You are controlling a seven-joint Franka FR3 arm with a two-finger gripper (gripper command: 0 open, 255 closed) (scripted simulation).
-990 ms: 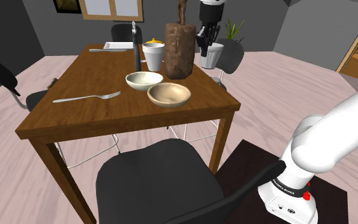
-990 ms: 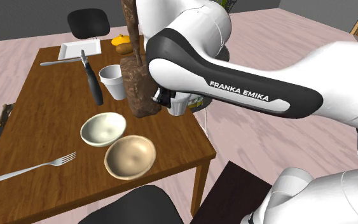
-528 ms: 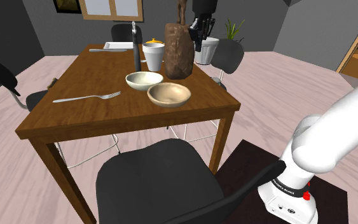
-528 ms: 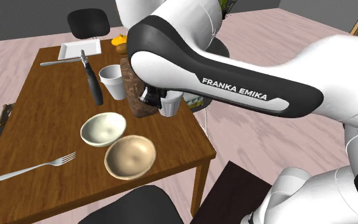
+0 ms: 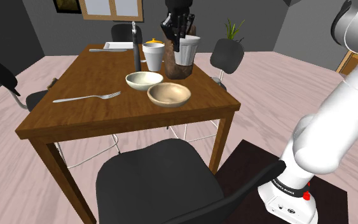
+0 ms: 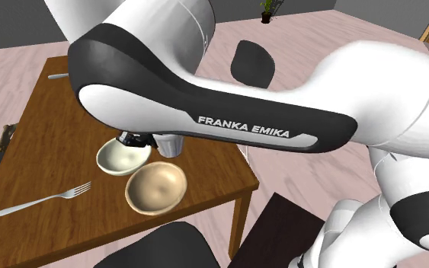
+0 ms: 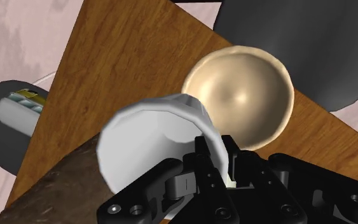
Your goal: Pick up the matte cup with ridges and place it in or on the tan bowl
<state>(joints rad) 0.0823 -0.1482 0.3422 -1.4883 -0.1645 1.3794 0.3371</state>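
Now my pincer [image 5: 181, 39] is clamped on the rim of the white cup [image 5: 187, 52], and the tan bowl [image 5: 169, 94] lies below it, nearer and slightly left in the shoulder view.

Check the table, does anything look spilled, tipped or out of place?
Nothing stands out. The cup hangs upright in the end effector above the table; the tan bowl, pale bowl and fork sit level.

White cup [image 6: 170, 145] under the arm [image 6: 228, 91], near tan bowl [image 6: 156, 187] and pale bowl [image 6: 121, 157].
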